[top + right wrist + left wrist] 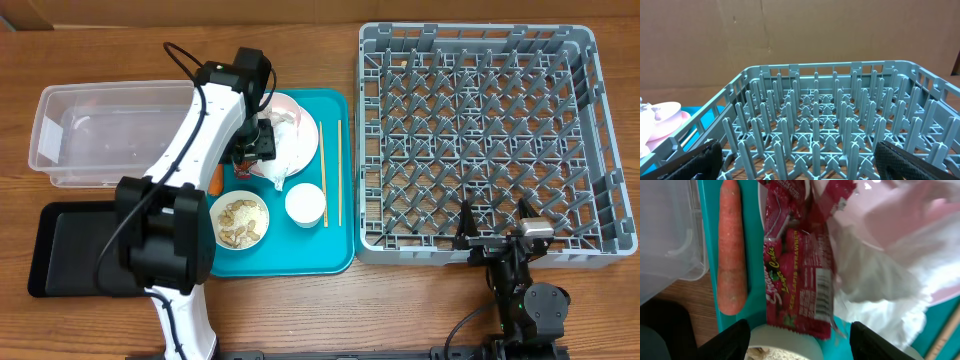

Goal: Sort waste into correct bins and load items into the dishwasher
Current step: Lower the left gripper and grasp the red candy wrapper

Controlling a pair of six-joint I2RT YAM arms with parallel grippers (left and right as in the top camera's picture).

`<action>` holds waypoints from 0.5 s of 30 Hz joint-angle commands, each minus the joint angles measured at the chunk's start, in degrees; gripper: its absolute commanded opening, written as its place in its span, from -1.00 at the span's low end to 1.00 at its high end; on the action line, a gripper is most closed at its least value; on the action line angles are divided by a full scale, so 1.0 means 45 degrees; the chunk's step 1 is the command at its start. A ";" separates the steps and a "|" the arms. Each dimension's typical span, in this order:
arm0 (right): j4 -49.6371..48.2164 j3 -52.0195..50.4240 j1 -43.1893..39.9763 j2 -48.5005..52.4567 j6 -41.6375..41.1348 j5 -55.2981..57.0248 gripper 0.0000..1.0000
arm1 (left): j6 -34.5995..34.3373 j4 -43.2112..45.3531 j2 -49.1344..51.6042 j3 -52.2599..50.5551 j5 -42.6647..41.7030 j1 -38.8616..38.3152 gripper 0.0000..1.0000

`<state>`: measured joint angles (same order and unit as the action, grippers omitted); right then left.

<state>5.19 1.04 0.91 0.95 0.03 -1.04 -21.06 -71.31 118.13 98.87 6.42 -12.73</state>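
A red snack wrapper (800,270) lies over the rim of the pale pink plate (920,225), beside crumpled white paper (880,285). My left gripper (800,330) is open, its fingers either side of the wrapper's near end without touching it. An orange carrot (731,250) lies left of the wrapper on the teal tray (290,250). In the overhead view the left gripper (255,150) hovers at the plate's (305,130) left rim. My right gripper (492,232) stands open at the front wall of the grey dish rack (480,140), nothing between its fingers.
A bowl of beige scraps (240,220), a small white cup (305,205) and chopsticks (338,170) sit on the teal tray. The clear tub (100,135) is left of the tray, the black tray (60,250) in front of it.
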 commanded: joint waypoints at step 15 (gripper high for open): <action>-0.0078 -0.0126 0.0092 -0.0015 0.0049 0.0107 1.00 | -0.0175 0.0287 0.0967 0.0170 0.0719 0.0131 -0.13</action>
<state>5.19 1.04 0.91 0.97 0.01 -1.04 -21.06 -70.19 122.02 98.87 8.86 -12.67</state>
